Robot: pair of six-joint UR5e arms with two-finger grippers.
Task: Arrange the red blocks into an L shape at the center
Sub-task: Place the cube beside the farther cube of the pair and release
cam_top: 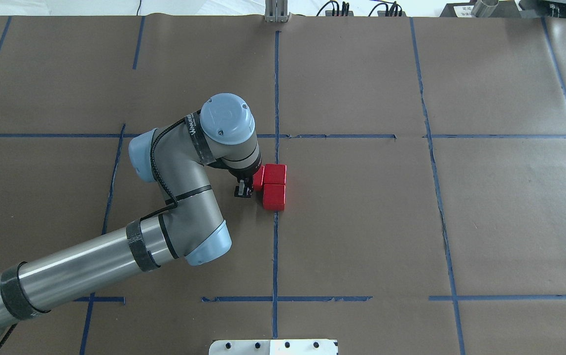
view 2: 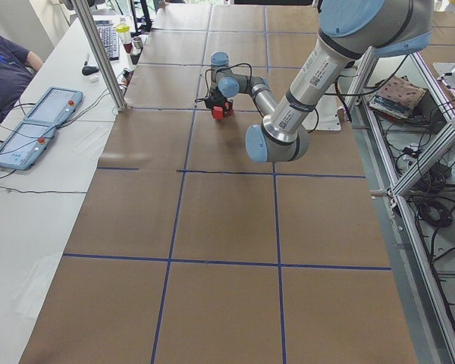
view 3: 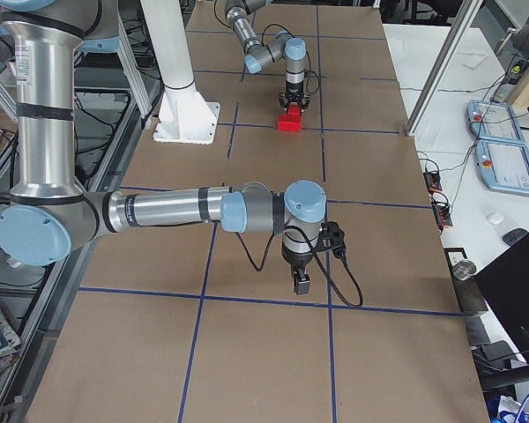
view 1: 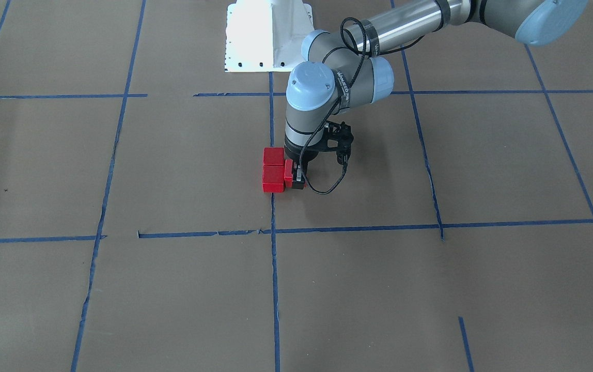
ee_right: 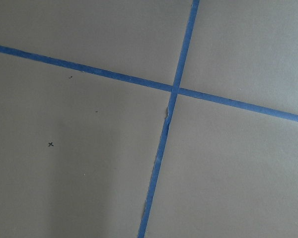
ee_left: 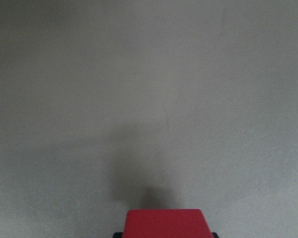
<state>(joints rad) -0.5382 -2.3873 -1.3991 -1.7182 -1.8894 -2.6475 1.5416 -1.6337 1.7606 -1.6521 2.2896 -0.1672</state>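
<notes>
Overhead, front views opposed, sharing red blocks (cam_top: 274,196); left wrist view close, seemingly downward.

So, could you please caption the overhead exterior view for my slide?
Left gripper holds one small matte red cube beside two adjoining red cubes on the centre blue tape line.

On the brown paper-covered desk (cam_top: 362,222) there are three small bright-red matte cubes (cam_top: 275,174). There are also two grey metal robot arms with blue caps (cam_top: 179,197), one white metal base (view 1: 268,36) and two flat grey tablets (view 2: 53,102).
</notes>
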